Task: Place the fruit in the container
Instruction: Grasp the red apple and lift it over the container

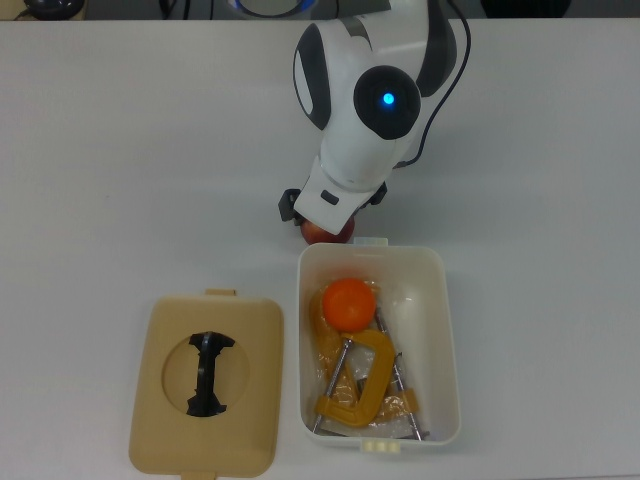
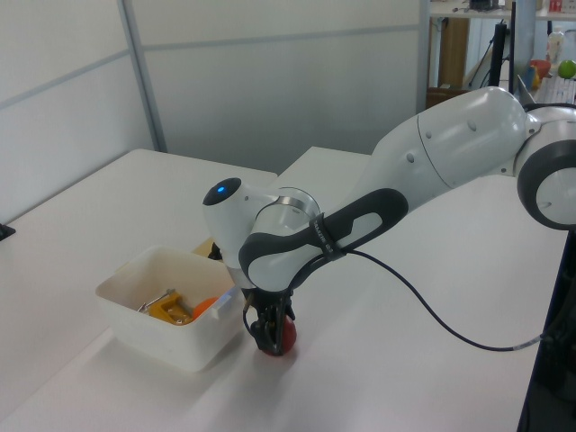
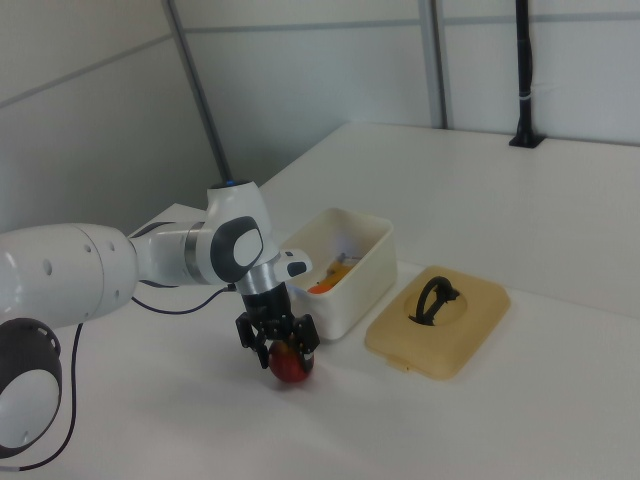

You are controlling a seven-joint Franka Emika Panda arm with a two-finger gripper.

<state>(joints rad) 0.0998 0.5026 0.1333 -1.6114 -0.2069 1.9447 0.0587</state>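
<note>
End effector [image 3: 280,352] is down over the round red apple [image 3: 290,366], black fingers either side of it; whether they're clamped or just straddling, cannot tell. Apple sits on the white desk [image 1: 120,150], just outside the short end of the cream-white rectangular plastic tub [image 1: 447,340]. 1 round bright orange fruit [image 1: 349,304] already in the tub, on yellow-orange metal C-clamps [image 1: 360,385]. Apple likely firm, smooth, rolls easily, moderate weight: grip across its widest middle. Tan flat lid with black handle [image 1: 207,385] lies beside the tub.
</note>
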